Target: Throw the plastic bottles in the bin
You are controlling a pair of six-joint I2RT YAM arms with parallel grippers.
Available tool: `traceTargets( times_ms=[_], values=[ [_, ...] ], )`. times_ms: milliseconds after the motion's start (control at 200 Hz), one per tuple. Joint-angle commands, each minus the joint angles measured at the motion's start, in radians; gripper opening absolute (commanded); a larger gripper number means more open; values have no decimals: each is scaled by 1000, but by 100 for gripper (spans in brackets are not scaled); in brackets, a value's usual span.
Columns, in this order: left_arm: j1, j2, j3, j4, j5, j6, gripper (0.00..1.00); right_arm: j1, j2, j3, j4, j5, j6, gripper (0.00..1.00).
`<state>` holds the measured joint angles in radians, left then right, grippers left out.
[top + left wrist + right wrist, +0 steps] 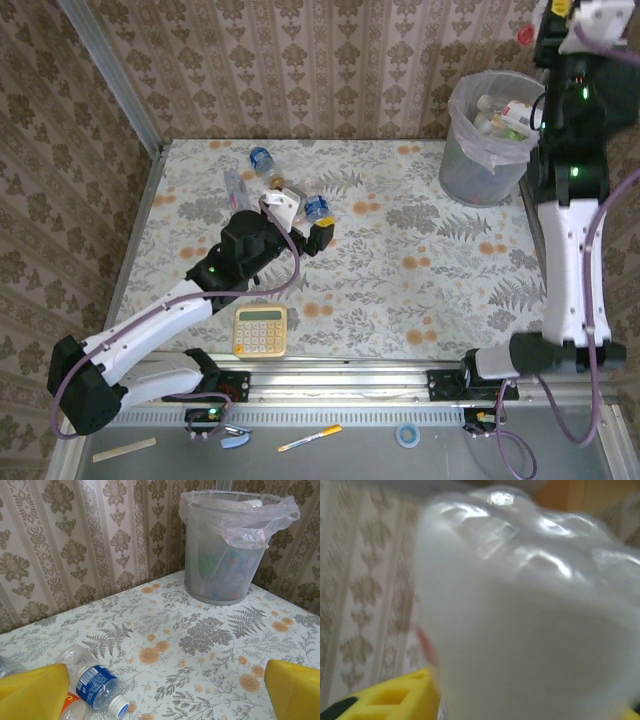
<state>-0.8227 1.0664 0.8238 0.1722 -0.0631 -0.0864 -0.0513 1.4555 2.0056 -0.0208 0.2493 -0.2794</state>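
Right wrist camera: a blurred pale bottle (pixel 530 610) looms just above my right fingers (pixel 395 700); I cannot tell whether they grip it. My left fingers (pixel 35 690) gape wide and empty, a blue-labelled bottle (pixel 95 682) lying on the surface (pixel 200 645) just beside one. The bin (pixel 220 575) stands well beyond, its contents hazy.

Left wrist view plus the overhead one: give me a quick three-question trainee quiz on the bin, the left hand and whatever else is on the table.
1. True or false: the bin lies tipped over on the table.
2. The left hand is: A wide open, B half shut, C fully shut.
3. What colour is the calculator?
Key: 1 false (it stands upright); 2 A; 3 yellow.
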Motion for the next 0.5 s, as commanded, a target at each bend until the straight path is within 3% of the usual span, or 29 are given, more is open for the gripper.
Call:
traceTargets(
  times_ms=[0,30,200,495],
  values=[
    [8,7,2,32,29,-25,100,-4,138,165,-475,96,80,67],
    [10,8,0,30,32,-29,100,-4,151,173,-486,103,78,74],
    [15,27,-2,5,52,-46,100,-4,118,144,-457,83,53,82],
    [27,65,11,20,75,-89,100,-4,40,78,-405,-3,57,91]
  ],
)
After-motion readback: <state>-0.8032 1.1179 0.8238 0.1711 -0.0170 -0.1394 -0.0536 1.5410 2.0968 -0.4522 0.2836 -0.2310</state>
